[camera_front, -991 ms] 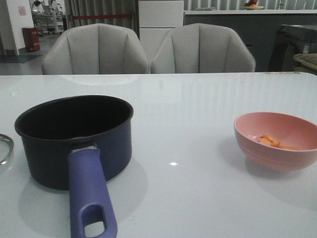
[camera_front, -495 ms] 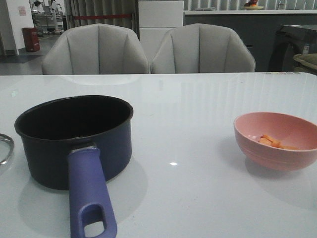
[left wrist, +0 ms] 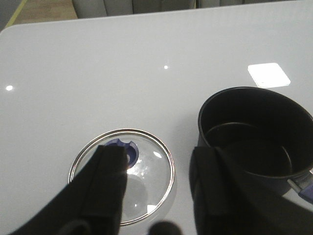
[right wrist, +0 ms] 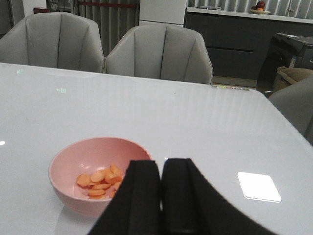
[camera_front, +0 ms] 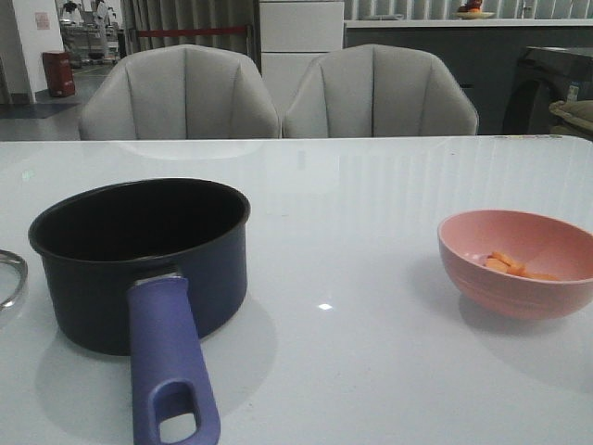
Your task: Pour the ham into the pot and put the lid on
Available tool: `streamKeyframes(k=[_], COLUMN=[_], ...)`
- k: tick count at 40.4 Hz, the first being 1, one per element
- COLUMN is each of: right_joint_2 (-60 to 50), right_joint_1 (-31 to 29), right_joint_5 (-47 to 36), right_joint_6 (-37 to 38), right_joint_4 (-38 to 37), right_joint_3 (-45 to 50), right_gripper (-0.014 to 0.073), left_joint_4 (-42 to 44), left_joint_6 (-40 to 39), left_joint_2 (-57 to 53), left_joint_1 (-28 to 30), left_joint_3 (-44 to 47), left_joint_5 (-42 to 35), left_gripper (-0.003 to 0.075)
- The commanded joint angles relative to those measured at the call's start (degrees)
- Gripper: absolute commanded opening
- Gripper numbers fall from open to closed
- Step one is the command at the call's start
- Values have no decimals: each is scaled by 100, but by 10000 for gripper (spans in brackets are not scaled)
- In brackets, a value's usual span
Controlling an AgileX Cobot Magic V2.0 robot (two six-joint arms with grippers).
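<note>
Two grey chairs (camera_front: 278, 93) stand behind a glossy white table (camera_front: 371, 371). In the front view the dark navy pot (camera_front: 139, 260) sits at the lower left, its purple-blue handle (camera_front: 167, 366) toward the bottom edge. The pink bowl (camera_front: 519, 264) with the orange ham (camera_front: 510, 265) is at the right. The glass lid (left wrist: 122, 174) lies flat beside the pot. The left gripper (left wrist: 156, 183) hangs above the lid, fingers apart. The right gripper (right wrist: 160, 196) is near the bowl, fingers nearly closed.
</note>
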Motion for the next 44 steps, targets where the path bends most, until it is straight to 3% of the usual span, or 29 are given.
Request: streamKeyframes(k=[1, 12, 22, 31, 36, 44], right_joint_2=[-116, -116, -116, -104, 306, 1689], right_joint_1=[-28, -28, -28, -28, -28, -28], right_joint_5=[-477, -477, -538, -1689, -1338, -28], right_joint_6=[3, 3, 3, 176, 176, 176], right_joint_4=[-62, -62, -62, 292, 371, 351], right_joint_3=[63, 63, 58, -109, -587, -1731], right_gripper=[150, 150, 150, 150, 150, 150], left_joint_4=[-68, -92, -72, -72, -72, -72], left_joint_6=[-16, -16, -16, -16, -16, -16], left_joint_2=[-412, -1543, -1821, -1821, -1821, -1821], left_joint_1=[-84, -376, -376, -376, -376, -376], left_joint_3=[204, 1078, 1180, 1180, 1180, 1180], left_joint_5=[-679, -1373, -1614, -1644, -1648, -1648], left_gripper=[312, 235, 175, 119, 114, 114])
